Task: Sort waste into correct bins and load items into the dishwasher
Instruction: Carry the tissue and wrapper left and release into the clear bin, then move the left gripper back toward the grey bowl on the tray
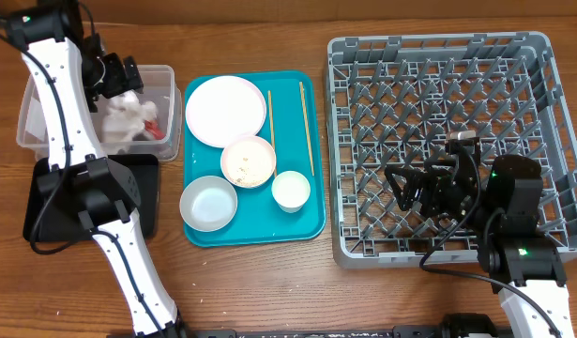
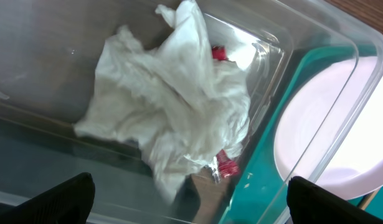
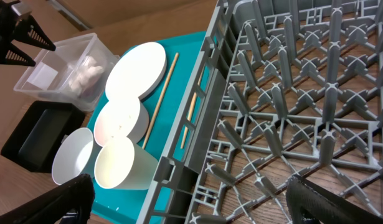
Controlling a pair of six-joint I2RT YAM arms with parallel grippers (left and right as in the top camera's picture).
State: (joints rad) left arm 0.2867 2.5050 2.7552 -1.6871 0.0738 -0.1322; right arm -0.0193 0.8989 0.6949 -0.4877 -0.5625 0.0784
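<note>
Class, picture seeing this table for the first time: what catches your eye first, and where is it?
The bright teal tray in the middle stands out, carrying a white plate, two bowls, a cup and two chopsticks. To its right sits the big grey dish rack, holding no dishes, the right pincer open above it. At far left, crumpled white paper on top of a red wrapper lies in the clear tub below the open left pincer.

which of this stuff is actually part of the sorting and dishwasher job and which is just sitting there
Part of the job: crumpled paper, red wrapper, clear tub, black tray, plate, bowl with leftover bits, empty bowl, cup, two chopsticks, dish rack.

Just there: teal tray under the dishes, wooden table.
</note>
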